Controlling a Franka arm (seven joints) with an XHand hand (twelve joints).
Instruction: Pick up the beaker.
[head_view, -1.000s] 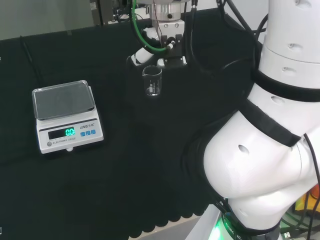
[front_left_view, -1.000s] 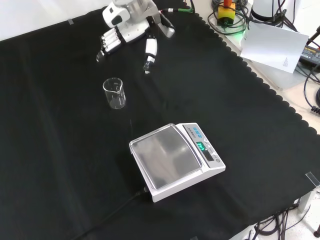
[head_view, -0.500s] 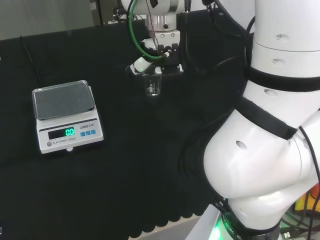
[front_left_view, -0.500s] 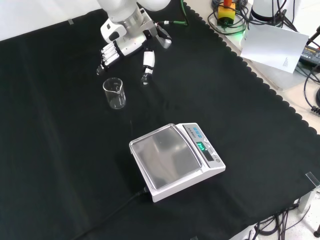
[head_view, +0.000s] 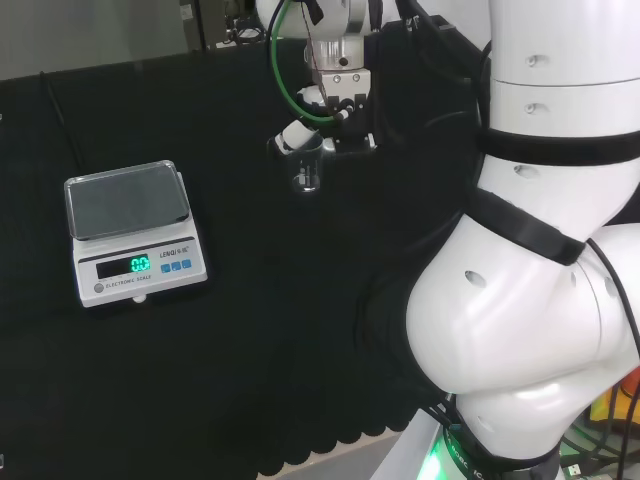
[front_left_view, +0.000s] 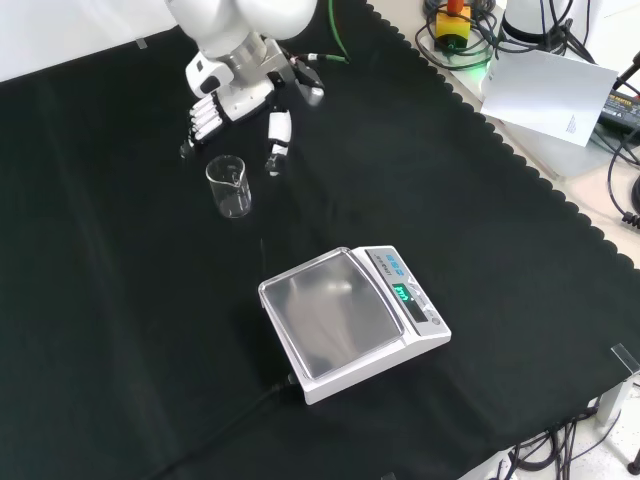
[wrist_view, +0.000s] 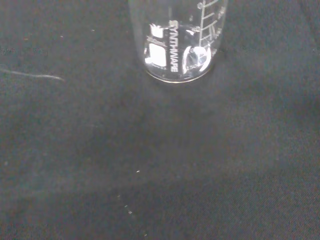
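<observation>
Was on the approach, my hand (front_left_view: 232, 90) spread open just behind the beaker (front_left_view: 228, 186); next I'd need to close around it.

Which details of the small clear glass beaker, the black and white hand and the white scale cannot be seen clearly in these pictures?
- Small clear glass beaker: the wrist view's edge cuts off its rim.
- Black and white hand: in the head view it stands behind the beaker's rim, so contact cannot be judged; the front view shows a gap.
- White scale: display digits too small in the front view.
</observation>
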